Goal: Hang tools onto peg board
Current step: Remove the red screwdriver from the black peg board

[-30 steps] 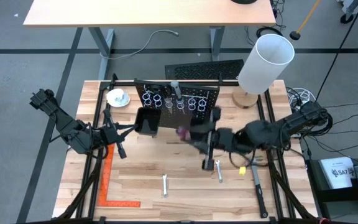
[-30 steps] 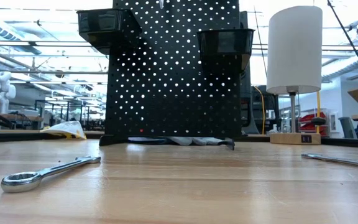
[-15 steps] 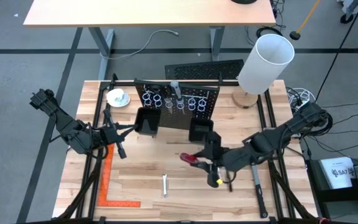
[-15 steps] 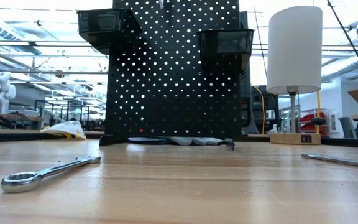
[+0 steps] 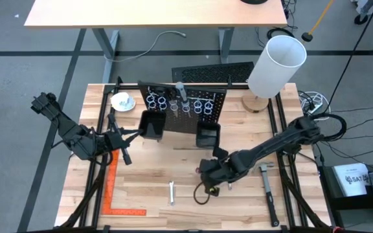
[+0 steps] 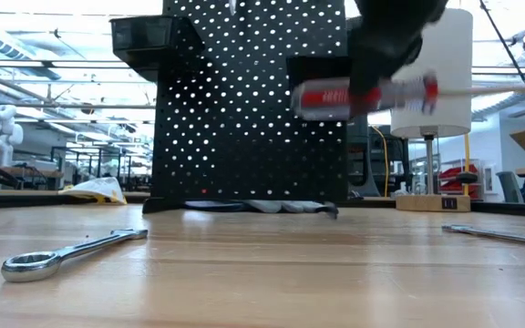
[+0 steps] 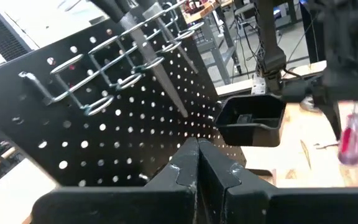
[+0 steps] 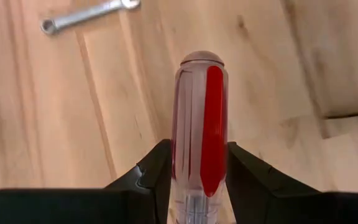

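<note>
Here right gripper (image 8: 197, 180) clamps red screwdriver (image 8: 199, 124); wrench (image 8: 86, 15) lies nearby.

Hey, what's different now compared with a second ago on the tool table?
The right gripper, gripping the red-handled screwdriver, swung away from the peg board toward the table's front and now hangs low above the wood. The left gripper stayed shut beside the board, and the wrench has not moved.

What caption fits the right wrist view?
Right gripper holds a red-and-clear screwdriver above the wooden table, wrench beyond.
</note>
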Available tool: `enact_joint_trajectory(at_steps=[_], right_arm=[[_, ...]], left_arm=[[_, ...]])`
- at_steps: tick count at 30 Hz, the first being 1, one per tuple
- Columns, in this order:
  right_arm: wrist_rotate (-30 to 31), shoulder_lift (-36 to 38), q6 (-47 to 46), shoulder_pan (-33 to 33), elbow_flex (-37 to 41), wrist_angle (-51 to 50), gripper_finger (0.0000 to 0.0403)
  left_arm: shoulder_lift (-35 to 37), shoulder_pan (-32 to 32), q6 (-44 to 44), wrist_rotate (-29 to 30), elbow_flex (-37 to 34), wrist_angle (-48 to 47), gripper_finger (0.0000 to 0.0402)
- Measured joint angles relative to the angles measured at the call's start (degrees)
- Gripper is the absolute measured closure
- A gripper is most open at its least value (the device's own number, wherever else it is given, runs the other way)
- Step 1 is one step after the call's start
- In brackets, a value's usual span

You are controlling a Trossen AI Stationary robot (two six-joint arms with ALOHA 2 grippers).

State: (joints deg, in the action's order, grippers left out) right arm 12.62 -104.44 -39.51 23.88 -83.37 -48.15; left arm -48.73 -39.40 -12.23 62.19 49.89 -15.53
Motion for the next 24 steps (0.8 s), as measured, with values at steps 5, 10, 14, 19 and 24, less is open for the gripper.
enact_joint_trajectory(at_steps=[5,10,14,19,24], right_arm=[[-2.9,-6.3,-0.8,-1.1,0.3,0.3,0.0287],[-4.7,-9.5,1.5,-0.2,0.2,0.6,0.0287],[-3.8,-11.0,2.7,0.3,0.3,2.3,0.0287],[-3.6,-11.2,3.0,0.6,0.3,2.8,0.0287],[-3.8,-11.2,3.2,0.6,0.3,3.7,0.0278]], left_arm=[[0.0,0.0,0.0,0.0,0.0,0.0,0.0393],[0.0,0.0,0.0,0.0,0.0,0.0,0.0393],[0.0,0.0,0.0,-0.3,0.0,-0.1,0.0393],[0.0,0.0,0.0,-0.3,0.0,-0.1,0.0393],[0.0,0.0,0.0,-0.4,0.0,0.0,0.0393]])
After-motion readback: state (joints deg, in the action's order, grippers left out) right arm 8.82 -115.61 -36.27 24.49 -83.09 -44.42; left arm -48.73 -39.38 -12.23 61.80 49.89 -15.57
